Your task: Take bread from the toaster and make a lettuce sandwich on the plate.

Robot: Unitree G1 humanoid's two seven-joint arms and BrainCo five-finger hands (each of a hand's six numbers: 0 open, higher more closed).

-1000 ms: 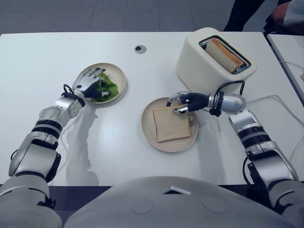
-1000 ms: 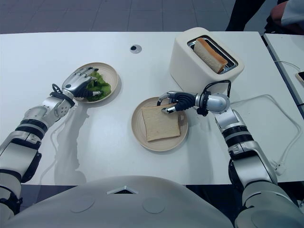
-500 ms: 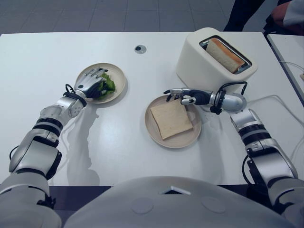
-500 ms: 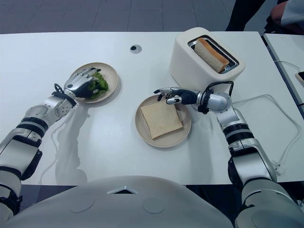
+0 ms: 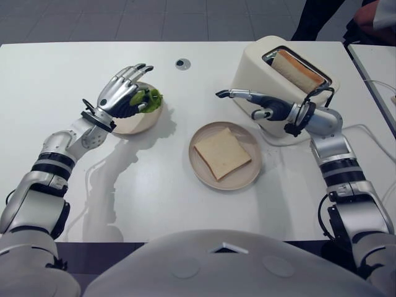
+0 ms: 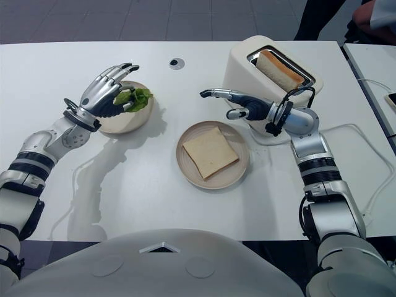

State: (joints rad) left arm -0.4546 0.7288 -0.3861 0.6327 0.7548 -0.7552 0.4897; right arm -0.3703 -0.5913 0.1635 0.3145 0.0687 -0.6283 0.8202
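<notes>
Nearest me, a round beige plate on the smooth white surface carries a flat square bread slice, its corners turned diagonally. To its left my left hand grips a crinkled green lettuce leaf in its fingers above a small beige dish. My right hand hovers before the rounded cream toaster, fingers stretched leftward and holding nothing. A second slice stands on edge there, long axis along the slanted slot. Grey floor tiles lie beyond.

Left hand held up, fingers curled round lettuce; right hand up, fingers stretched out, holding nothing.
</notes>
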